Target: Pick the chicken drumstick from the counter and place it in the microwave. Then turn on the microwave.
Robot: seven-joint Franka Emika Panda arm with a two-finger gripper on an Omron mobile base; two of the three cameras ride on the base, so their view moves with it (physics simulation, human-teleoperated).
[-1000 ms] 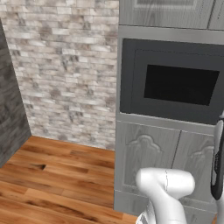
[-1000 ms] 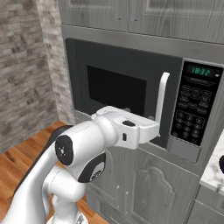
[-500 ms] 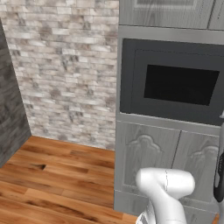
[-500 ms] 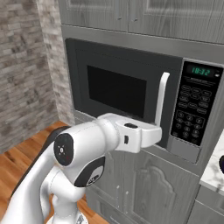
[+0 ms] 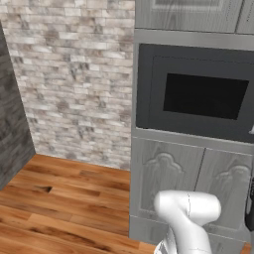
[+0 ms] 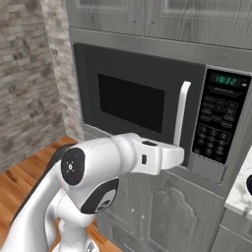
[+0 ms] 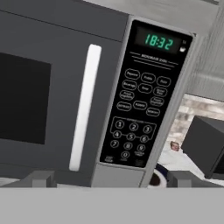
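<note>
Grey cabinets frame the microwave (image 6: 147,113), whose door is closed, with its white handle (image 7: 84,107) beside the keypad (image 7: 142,118). The hand (image 7: 109,178) hangs close before it, spread wide and carrying nothing. The chicken drumstick (image 7: 174,145) seems to be the small brownish lump on the table (image 7: 181,162) far to the side, but it is too small to be sure. Risk: with the door closed, the meat cannot go in, and the fingers may hit the keypad.
</note>
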